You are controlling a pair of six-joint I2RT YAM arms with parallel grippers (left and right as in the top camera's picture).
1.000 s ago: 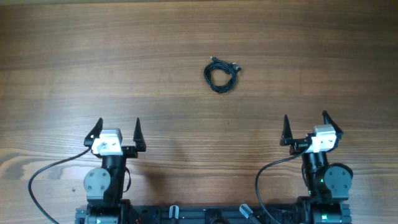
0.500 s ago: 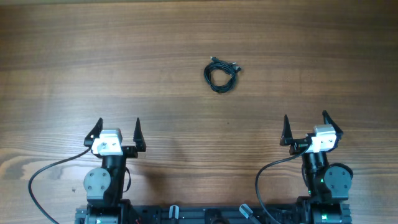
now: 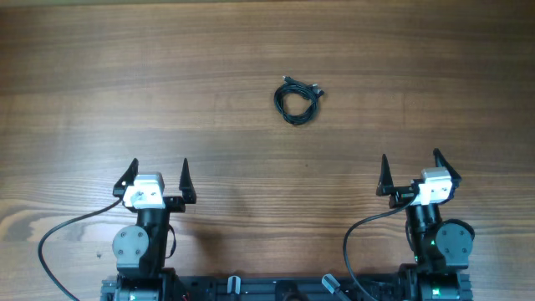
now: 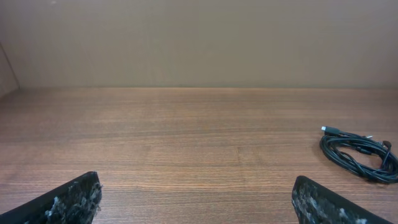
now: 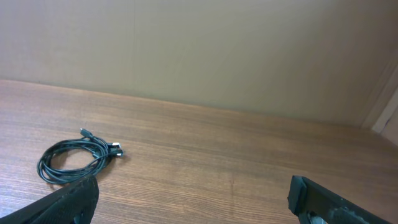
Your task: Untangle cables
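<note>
The cables (image 3: pixel 297 101) are thin black cords bunched in one small coil with small plug ends, lying on the wooden table (image 3: pixel 125 92) at centre back. The coil also shows at the right edge of the left wrist view (image 4: pixel 359 154) and at the left of the right wrist view (image 5: pixel 74 160). My left gripper (image 3: pixel 156 176) is open and empty near the front left, well short of the coil. My right gripper (image 3: pixel 410 170) is open and empty near the front right, also far from it.
Thick black arm cables (image 3: pixel 63 234) loop beside each arm base at the front edge. A plain beige wall (image 4: pixel 199 37) stands behind the table's far edge.
</note>
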